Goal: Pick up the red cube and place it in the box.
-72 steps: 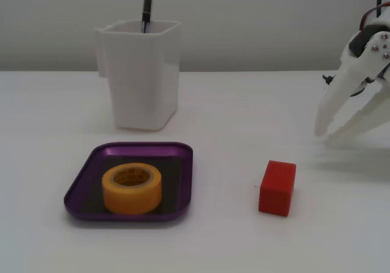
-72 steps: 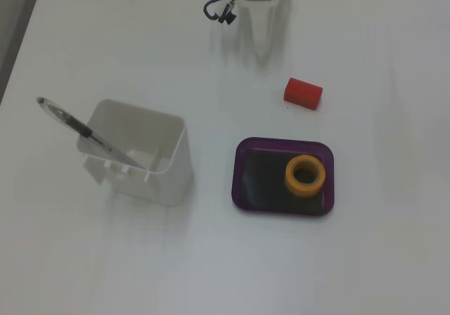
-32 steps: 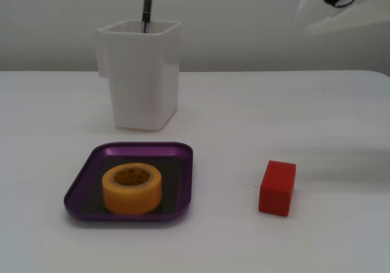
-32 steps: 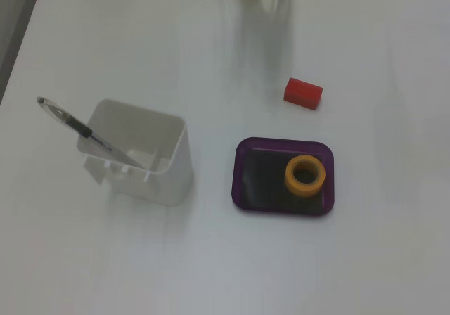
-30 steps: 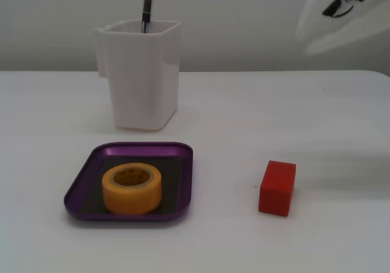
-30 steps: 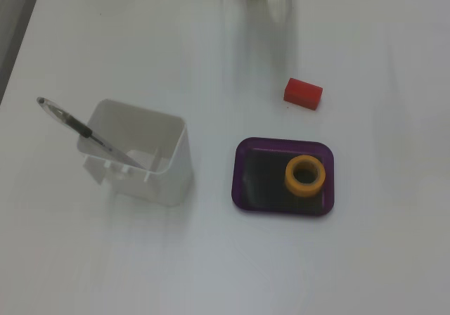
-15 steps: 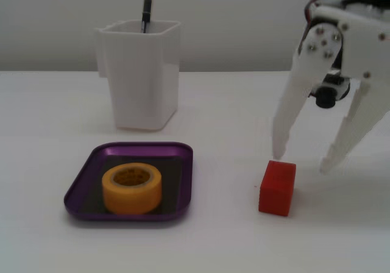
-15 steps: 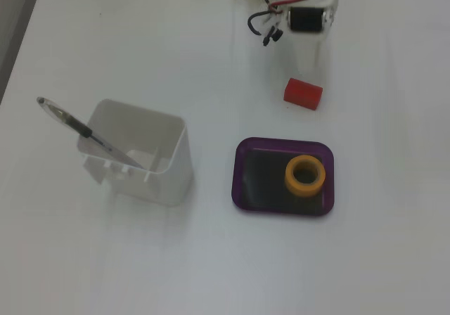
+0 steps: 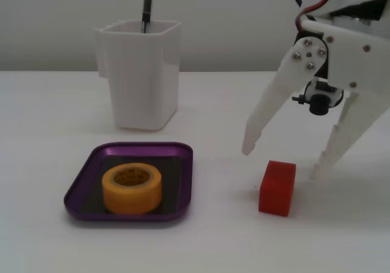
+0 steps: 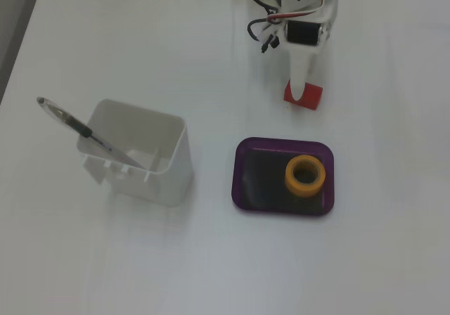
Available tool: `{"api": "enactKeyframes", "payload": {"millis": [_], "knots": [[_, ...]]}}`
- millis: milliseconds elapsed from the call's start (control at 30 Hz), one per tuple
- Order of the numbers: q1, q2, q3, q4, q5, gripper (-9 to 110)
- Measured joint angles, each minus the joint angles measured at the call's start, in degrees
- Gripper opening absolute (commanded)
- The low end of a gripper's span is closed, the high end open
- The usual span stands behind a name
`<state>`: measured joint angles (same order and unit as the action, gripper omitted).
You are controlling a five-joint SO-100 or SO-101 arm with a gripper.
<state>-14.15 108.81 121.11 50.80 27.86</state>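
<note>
The red cube (image 9: pixel 277 187) stands on the white table to the right of the box in a fixed view; it also shows in a fixed view from above (image 10: pixel 309 98), partly under a finger. The box (image 9: pixel 82 191) is a shallow purple tray with a dark floor, also seen from above (image 10: pixel 242 171). My white gripper (image 9: pixel 283 160) is open, its two fingers spread wide and hanging just above and behind the cube, one tip on each side. It holds nothing. From above the gripper (image 10: pixel 301 93) covers the cube's far part.
A yellow-orange tape roll (image 9: pixel 132 189) lies inside the tray, at its right side from above (image 10: pixel 305 176). A tall white square cup (image 9: pixel 140 72) with a pen (image 9: pixel 146 8) stands behind the tray; from above the cup (image 10: pixel 151 181) is left of the tray.
</note>
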Motion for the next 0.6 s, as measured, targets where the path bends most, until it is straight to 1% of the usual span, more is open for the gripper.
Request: {"api": "enactKeyframes", "payload": {"millis": [267,467,600], "knots": [[0.0,-0.8,-0.1,-4.7,-1.4,24],[0.0,-8.8,-0.1,-4.9,-1.3,23],[0.0,-10.7,-0.9,-4.9,-1.4,23]]}}
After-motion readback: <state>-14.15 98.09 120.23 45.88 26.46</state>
